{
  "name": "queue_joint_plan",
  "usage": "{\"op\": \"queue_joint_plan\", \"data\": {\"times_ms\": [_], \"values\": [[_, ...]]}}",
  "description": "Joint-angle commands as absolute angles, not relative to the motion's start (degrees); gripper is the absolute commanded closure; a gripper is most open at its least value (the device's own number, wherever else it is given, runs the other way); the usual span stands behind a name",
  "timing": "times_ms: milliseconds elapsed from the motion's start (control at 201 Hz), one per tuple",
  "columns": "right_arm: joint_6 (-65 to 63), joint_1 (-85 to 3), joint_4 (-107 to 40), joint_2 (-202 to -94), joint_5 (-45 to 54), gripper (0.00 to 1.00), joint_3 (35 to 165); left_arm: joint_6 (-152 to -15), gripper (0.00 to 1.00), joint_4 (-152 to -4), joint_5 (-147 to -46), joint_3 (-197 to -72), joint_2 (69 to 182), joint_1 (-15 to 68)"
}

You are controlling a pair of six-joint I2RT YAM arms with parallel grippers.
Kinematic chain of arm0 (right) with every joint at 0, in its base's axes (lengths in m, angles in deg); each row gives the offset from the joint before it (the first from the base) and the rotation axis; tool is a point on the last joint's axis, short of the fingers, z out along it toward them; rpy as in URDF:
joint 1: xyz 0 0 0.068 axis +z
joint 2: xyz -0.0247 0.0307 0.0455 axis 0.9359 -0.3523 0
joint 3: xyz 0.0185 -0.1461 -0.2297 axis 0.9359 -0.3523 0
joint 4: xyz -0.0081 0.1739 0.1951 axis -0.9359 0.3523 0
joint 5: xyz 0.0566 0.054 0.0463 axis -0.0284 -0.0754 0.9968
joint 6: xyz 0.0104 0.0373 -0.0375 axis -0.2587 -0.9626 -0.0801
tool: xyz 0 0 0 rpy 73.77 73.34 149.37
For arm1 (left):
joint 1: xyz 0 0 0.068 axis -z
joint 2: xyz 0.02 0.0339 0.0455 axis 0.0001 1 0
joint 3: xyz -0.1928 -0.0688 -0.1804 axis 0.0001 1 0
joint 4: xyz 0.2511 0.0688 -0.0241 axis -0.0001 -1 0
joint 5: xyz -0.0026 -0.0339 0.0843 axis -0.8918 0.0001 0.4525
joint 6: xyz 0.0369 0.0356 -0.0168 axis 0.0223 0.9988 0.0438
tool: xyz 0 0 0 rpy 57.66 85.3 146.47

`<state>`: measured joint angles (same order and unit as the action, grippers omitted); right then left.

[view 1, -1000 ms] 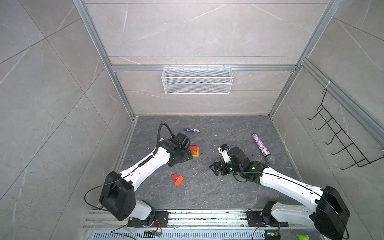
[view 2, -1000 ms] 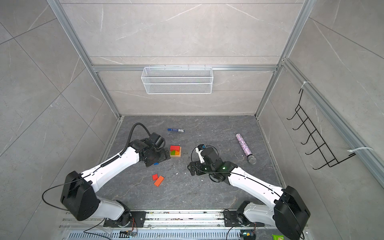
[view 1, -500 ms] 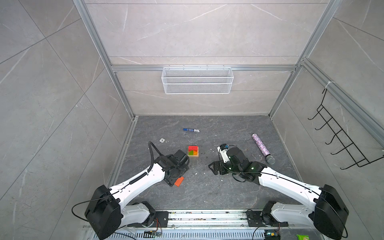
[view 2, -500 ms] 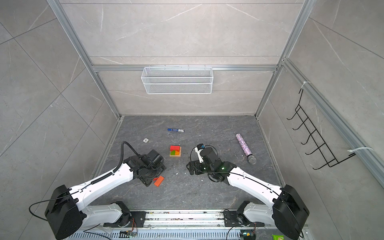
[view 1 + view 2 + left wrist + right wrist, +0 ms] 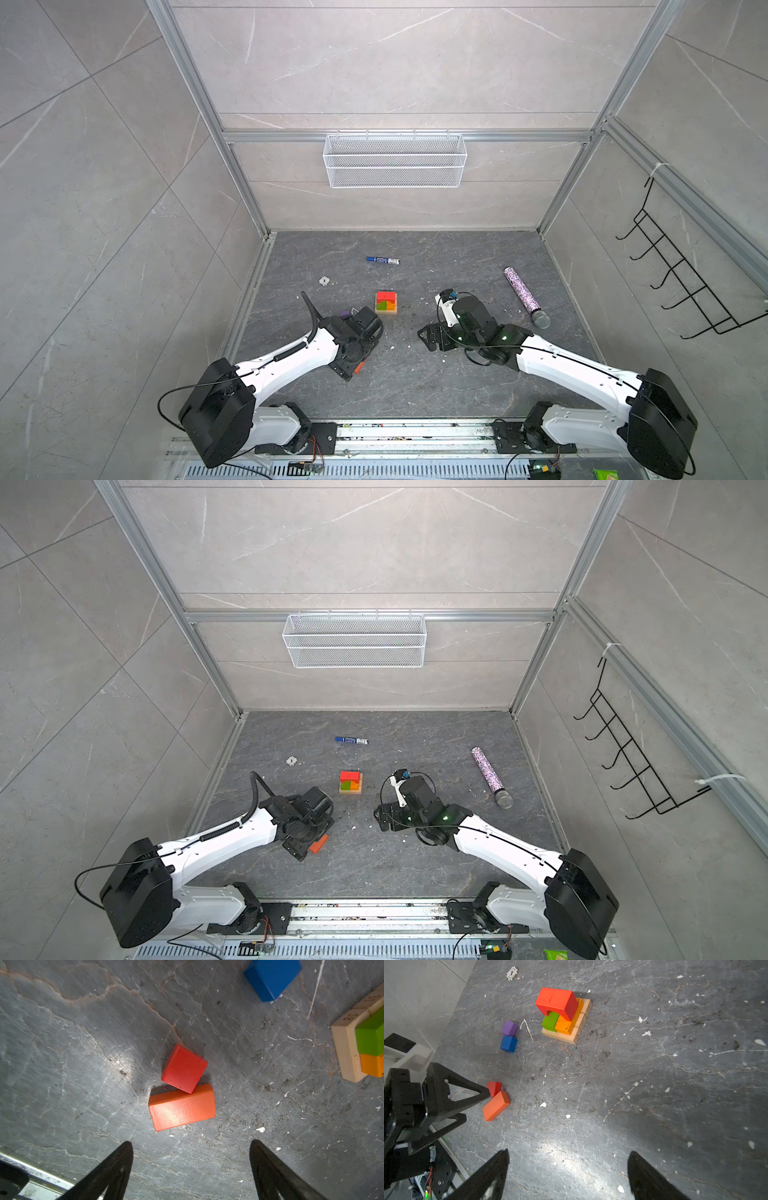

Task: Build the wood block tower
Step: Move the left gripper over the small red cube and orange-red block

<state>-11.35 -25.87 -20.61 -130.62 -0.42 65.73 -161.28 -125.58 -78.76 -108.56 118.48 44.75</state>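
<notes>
Since the red cube [image 5: 185,1068] touches the orange block [image 5: 181,1108] just ahead of the wide-open left gripper [image 5: 191,1141], closing on either prob shoves the other away tbh. Half-built tower [image 5: 562,1016] sits well apart from both; right gripper [image 5: 568,1151] hangs open too, empty, nowhere near anything.

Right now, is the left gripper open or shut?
Open. In the left wrist view the left gripper stands wide, nothing between its fingers; the orange block lies beyond the tips.
</notes>
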Motion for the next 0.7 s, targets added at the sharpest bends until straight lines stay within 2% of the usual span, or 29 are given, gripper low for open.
{"op": "queue_joint_plan", "data": {"times_ms": [0, 697], "values": [[-11.42, -25.43, -20.45, -130.94, -1.63, 0.13, 65.02, -164.42, 0.11, -124.91, -78.95, -107.88, 119.45, 44.84], [-10.61, -25.25, -18.82, -129.98, -2.74, 0.14, 64.67, -165.39, 0.14, -121.91, -79.01, -106.77, 123.77, 44.64]]}}
